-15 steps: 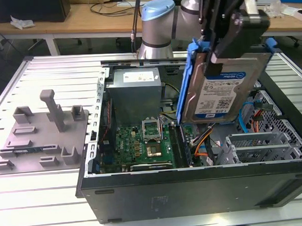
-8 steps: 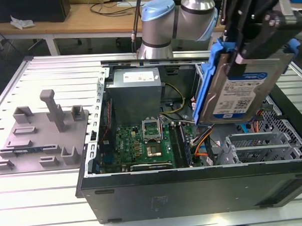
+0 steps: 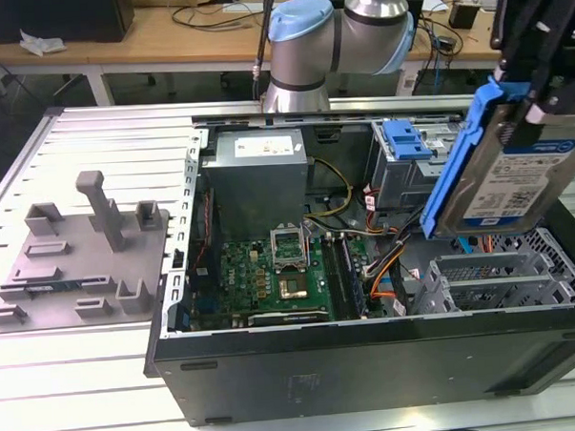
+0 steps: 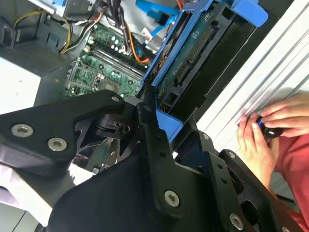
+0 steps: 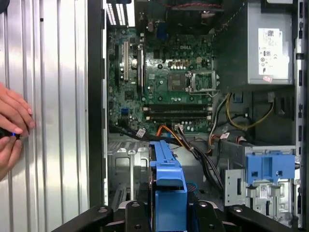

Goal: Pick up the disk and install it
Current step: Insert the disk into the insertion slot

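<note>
The disk (image 3: 515, 172), a silver drive with a white-and-blue label in a blue carrier frame, hangs tilted above the right end of the open computer case (image 3: 369, 341) in the exterior view. My gripper (image 3: 540, 95) holds its upper edge, coming down from the top right. In the second wrist view the disk (image 4: 193, 63) runs edge-on away from the black fingers (image 4: 149, 130), its connector side showing. In the first wrist view the blue carrier (image 5: 169, 179) sits between the gripper (image 5: 169, 212) arms, over the metal drive cage (image 5: 125, 164) inside the case.
Inside the case lie a green motherboard (image 3: 271, 273), a big grey power supply (image 3: 257, 174), loose cables (image 3: 385, 268) and a drive bay with a bright-blue tab (image 3: 405, 139). A grey fixture (image 3: 79, 253) sits at the exterior view's left. A person's hands (image 4: 270, 125) rest on the ribbed table beside the case.
</note>
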### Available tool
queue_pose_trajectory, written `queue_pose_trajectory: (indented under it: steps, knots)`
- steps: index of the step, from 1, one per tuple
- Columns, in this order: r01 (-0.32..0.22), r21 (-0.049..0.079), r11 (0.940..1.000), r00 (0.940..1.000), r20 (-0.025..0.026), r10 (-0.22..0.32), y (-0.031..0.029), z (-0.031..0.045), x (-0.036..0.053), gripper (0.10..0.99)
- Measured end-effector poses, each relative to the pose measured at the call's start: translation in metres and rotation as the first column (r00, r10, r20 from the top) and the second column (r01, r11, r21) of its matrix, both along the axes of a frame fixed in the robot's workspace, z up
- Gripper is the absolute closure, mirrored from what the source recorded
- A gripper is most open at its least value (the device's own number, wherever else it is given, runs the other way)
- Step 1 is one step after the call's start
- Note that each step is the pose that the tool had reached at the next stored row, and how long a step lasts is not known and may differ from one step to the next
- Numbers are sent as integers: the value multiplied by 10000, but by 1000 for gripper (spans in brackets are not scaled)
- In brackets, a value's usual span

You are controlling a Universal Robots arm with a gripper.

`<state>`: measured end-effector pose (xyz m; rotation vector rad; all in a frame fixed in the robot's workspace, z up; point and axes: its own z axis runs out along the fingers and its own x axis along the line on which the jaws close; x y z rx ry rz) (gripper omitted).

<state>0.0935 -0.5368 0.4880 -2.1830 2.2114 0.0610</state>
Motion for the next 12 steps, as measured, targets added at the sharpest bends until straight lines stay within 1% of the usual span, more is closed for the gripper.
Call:
queue_pose_trajectory:
  steps: [3,6,7,9,10,11,12]
  knots:
    - [0,0,10000,10000,0,0,-28,-2,103,718]
    - [1,0,10000,10000,0,-1,-80,-10,156,718]
    - [1,2,10000,10000,0,-1,-91,-15,176,718]
    - [2,-2,10000,10000,2,-2,-91,-22,185,718]
    - [3,0,10000,10000,10,-3,-91,-29,185,718]
    - [1,0,10000,10000,40,-1,-91,-41,186,718]
    - [2,2,10000,10000,91,-2,-92,-53,185,718]
